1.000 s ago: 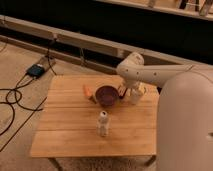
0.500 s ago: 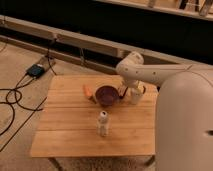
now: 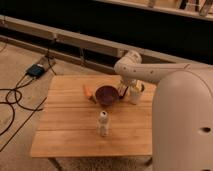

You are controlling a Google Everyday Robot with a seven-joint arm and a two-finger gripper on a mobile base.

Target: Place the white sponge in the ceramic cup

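The ceramic cup (image 3: 136,94) is a short white cylinder standing on the wooden table (image 3: 70,135), just right of the dark purple bowl (image 3: 106,94). My gripper (image 3: 125,90) hangs down from the white arm (image 3: 150,74) and sits over the cup, with its fingers open. I cannot see the white sponge anywhere on the table; it is hidden or out of view.
A slim white bottle (image 3: 102,123) stands upright near the table's middle front. An orange object (image 3: 89,92) lies left of the bowl. The robot's white body (image 3: 182,125) fills the right side. Black cables (image 3: 15,95) and a box (image 3: 36,70) lie on the floor at left.
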